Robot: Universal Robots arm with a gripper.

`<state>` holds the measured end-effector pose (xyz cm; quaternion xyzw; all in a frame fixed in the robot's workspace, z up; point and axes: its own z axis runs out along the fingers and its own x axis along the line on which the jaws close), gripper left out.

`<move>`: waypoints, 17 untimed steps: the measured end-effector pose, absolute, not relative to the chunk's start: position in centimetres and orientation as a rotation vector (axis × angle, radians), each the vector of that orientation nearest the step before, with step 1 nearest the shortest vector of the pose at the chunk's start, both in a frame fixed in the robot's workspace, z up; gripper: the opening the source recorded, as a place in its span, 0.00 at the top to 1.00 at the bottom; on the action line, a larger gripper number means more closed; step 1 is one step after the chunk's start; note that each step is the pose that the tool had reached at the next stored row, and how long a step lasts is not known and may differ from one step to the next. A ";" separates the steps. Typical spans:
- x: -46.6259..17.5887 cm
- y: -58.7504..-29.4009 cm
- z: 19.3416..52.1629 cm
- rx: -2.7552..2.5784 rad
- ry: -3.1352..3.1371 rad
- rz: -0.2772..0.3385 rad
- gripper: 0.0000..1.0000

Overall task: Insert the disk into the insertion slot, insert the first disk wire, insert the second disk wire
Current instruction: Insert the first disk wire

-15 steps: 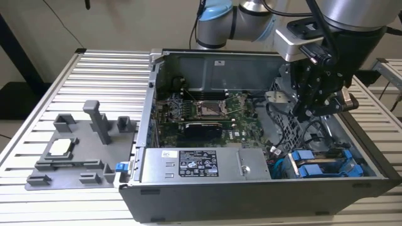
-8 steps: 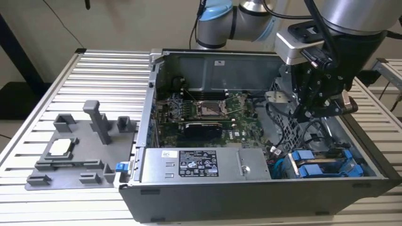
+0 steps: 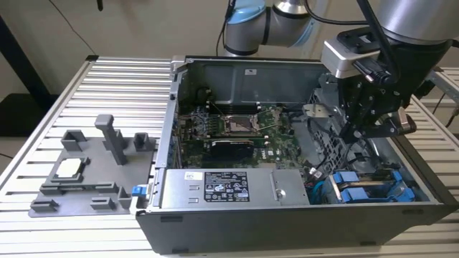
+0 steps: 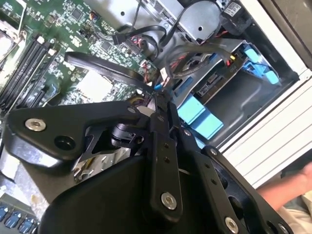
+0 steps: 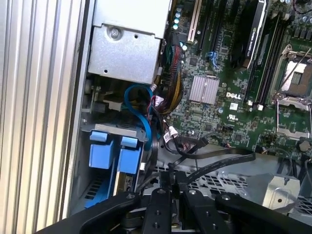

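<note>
**Item 1, gripper**: jaws set narrow, nearly closed, low inside the open computer case. We note a black cable running up to the tips. We cannot tell whether it is pinched there.

**Item 2, blue disk carriers**: two, seated side by side in the slots of the perforated grey drive cage, handles outward, just beside the jaws. We cannot tell which of the two is the task's own.

**Item 3, blue cable**: looped between the carriers and the silver power supply.

**Item 4, motherboard**: green, on the case floor, beyond the cage.

**Item 5, table**: ribbed aluminium, carrying the case. We record a grey fixture plate lying on it beside the case, toward the exterior view's left.
</note>
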<state>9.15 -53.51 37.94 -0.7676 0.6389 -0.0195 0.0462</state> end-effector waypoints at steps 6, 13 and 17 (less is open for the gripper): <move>9.8 -54.9 37.8 -2.346 1.953 -0.052 0.84; 10.6 -56.2 37.5 -2.350 1.957 -0.043 0.84; 10.9 -56.4 37.2 -2.344 1.965 -0.043 0.84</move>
